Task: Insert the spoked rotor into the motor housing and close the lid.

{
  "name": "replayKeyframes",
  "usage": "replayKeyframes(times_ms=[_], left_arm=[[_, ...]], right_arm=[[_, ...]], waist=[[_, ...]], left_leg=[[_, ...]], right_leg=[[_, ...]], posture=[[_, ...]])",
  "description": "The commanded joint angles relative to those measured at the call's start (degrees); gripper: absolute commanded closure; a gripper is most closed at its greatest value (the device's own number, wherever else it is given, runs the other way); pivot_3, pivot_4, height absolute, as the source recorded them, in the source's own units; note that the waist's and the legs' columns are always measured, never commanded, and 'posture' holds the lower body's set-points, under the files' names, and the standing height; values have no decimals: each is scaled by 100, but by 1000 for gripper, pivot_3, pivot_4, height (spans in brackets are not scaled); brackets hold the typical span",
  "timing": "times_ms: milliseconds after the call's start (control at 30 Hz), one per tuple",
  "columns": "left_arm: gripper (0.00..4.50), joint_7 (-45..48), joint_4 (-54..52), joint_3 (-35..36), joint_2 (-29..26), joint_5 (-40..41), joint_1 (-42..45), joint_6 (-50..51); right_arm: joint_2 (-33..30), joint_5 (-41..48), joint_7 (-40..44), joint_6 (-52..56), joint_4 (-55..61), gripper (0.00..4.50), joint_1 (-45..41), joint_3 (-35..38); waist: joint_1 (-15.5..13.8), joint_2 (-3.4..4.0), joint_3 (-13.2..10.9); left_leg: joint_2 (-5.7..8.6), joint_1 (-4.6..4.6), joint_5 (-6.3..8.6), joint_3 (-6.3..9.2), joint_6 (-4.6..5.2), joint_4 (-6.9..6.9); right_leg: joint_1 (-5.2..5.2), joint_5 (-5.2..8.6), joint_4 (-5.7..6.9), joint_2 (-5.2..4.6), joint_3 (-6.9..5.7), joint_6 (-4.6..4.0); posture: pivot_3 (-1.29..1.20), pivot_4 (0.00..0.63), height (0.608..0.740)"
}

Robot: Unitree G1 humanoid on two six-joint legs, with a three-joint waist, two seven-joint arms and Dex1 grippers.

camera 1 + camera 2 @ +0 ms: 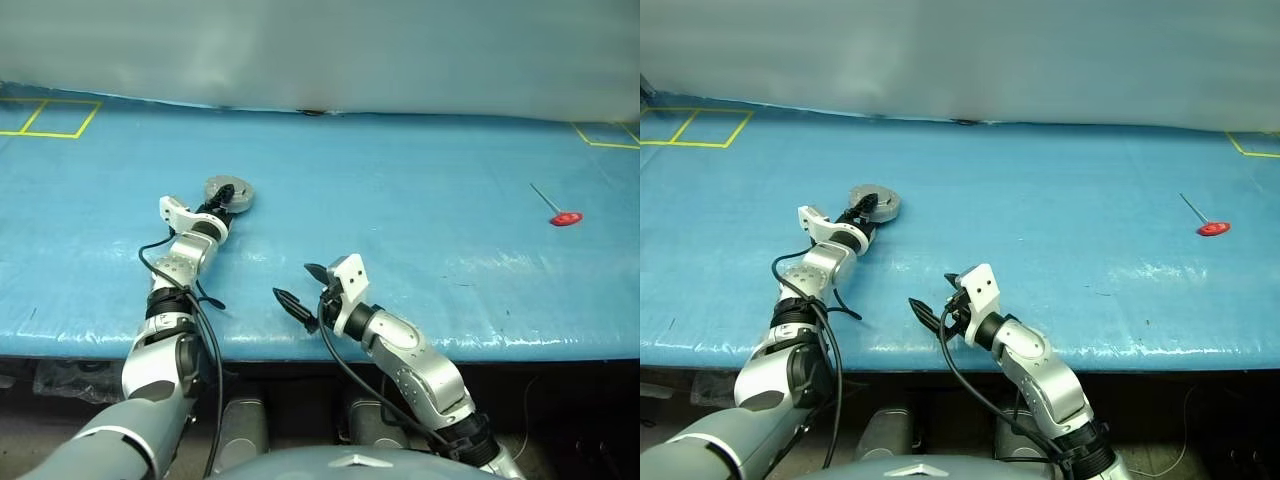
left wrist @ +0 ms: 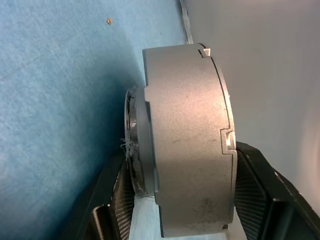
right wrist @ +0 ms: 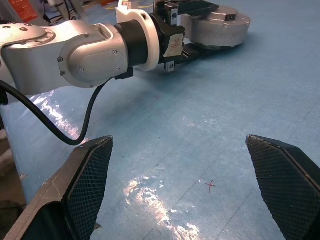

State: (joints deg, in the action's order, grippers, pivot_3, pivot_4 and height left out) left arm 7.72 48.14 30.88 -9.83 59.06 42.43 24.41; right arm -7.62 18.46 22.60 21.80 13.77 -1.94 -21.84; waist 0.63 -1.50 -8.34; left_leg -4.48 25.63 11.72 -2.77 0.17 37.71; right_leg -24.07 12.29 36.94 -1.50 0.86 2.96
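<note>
The motor housing [image 1: 234,193] is a short round grey metal cup lying on the blue table, left of centre. Its lid [image 3: 223,16] looks folded flat on top of it. My left gripper [image 1: 221,203] reaches forward and is shut on the housing, with one black finger [image 2: 119,192] under it and one over it. In the left wrist view the housing [image 2: 185,135] is seen side-on between the pads. My right gripper [image 1: 298,283] hovers open near the table's front edge, apart from the housing, with nothing between its fingers. The spoked rotor is hidden.
A red-handled pin tool [image 1: 565,217] lies at the far right of the blue table cover [image 1: 420,200]. Yellow tape squares [image 1: 52,118] mark the back left and back right corners. A grey backdrop closes the far side.
</note>
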Motion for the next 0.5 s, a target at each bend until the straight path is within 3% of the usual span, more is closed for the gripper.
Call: replayKeyframes(times_ms=[33, 167, 367, 500], left_arm=[[2095, 14, 25, 138, -67, -175, 231, -36], [2095, -104, 1, 280, -80, -301, 162, -18], [138, -248, -166, 455, -167, -410, -50, 66], [60, -272, -268, 505, -172, -427, -129, 125]], right_arm=[[73, 7, 42, 8, 196, 0, 9, 43], [100, -29, 40, 29, 163, 0, 13, 39], [114, -56, 74, 109, 136, 0, -13, 2], [131, -62, 102, 141, 122, 0, -29, 2]], waist=[[0, 0, 0], [10, 0, 0], [56, 1, 2], [113, 1, 2]], left_leg=[[0, -2, 0, 0, 0, 1], [0, -11, 0, 0, 0, 1], [-2, -39, 0, -2, -1, 0], [-5, -65, 0, -8, -2, -3]], right_leg=[[2, 0, 0, 0, 0, 1], [11, -1, 0, -1, 0, 1], [33, -1, 4, 0, 1, -4], [50, 13, 7, 0, 5, -33]], posture=[[0, 150, 740], [0, 150, 740], [0, 150, 740], [0, 150, 740]])
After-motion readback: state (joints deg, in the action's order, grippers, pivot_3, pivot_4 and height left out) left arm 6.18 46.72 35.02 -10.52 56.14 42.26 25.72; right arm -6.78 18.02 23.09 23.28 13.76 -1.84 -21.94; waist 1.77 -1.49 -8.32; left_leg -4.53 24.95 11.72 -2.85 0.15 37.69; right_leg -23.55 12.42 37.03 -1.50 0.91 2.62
